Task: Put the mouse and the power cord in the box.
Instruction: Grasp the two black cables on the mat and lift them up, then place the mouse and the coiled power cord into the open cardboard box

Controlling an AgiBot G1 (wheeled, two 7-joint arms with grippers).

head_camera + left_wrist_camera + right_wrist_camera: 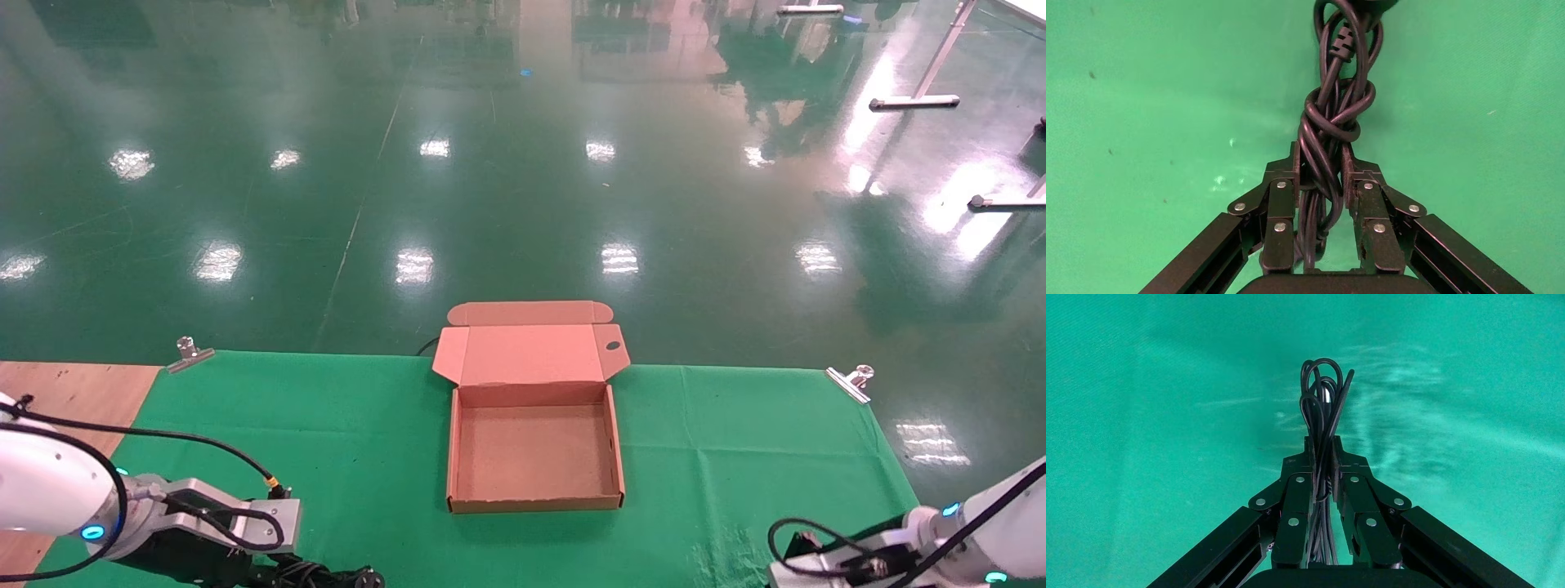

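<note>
The box (535, 500) stands open in the middle of the green cloth, its inside bare and its flap lid (531, 353) leaning back. In the left wrist view my left gripper (1319, 153) is shut on the power cord (1333, 110), a twisted bundle of thick black cable. Its plug end (368, 578) shows at the head view's bottom edge, left of the box. In the right wrist view my right gripper (1322, 444) is shut on a bundle of thin black cable loops (1322, 392) above the cloth, near the front right. The mouse's body is hidden.
The green cloth (735, 457) is held to the table by metal clips (189, 353) (850, 382) at its far corners. Bare wood tabletop (73, 392) shows at the left. Beyond the far edge lies glossy green floor.
</note>
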